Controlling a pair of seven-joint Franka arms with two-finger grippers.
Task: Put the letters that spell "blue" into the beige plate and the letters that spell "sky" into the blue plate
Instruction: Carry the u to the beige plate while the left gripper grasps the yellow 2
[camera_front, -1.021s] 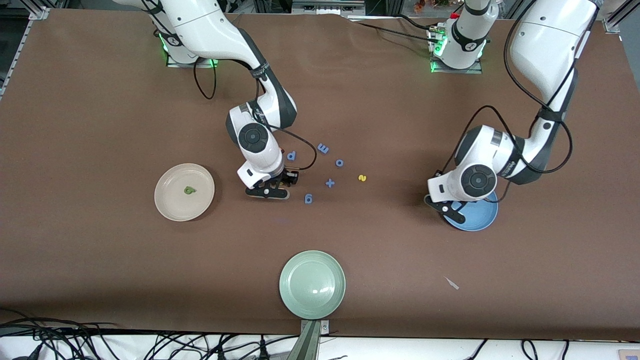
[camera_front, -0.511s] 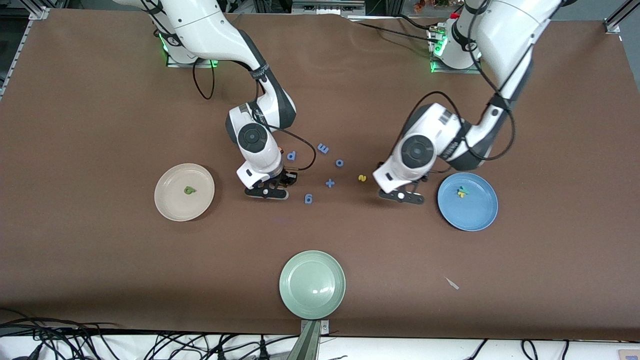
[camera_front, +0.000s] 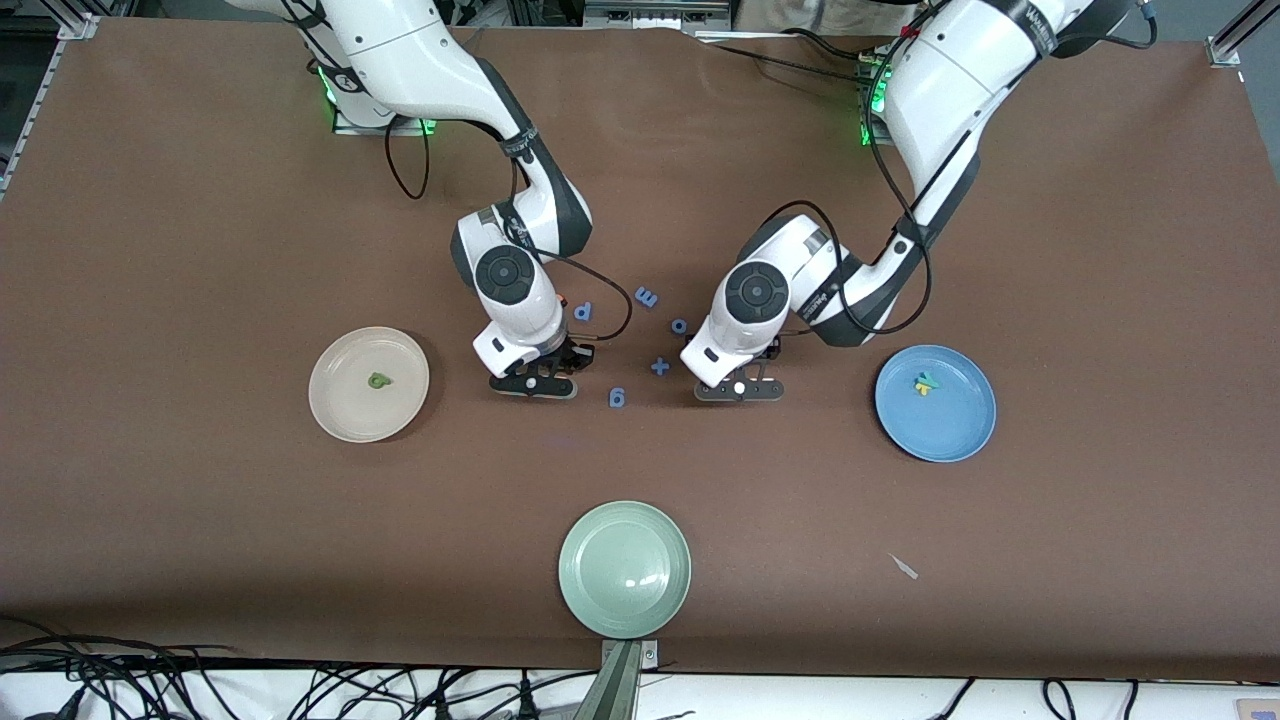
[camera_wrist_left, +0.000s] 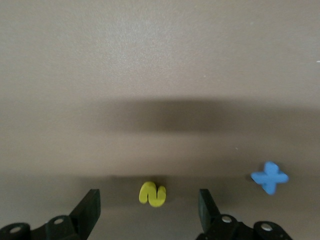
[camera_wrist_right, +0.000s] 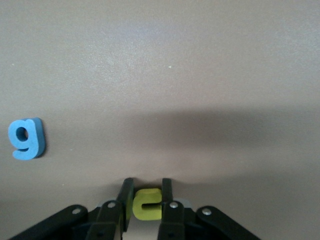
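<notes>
My right gripper is low at the table beside the beige plate, shut on the yellow u. The dark green b lies in that plate. My left gripper hangs open over the middle of the table, its fingers either side of the yellow s without touching it. The hand hides the s in the front view. In the blue plate, at the left arm's end, the teal y and yellow k lie together.
All-blue letters lie between the two grippers: a d, an m, an o, a plus and a g. A pale green plate sits nearest the front camera. A white scrap lies near it.
The left arm swung from over the blue plate to over the yellow s, uncovering the y and k in the plate. The right gripper stayed in place.
</notes>
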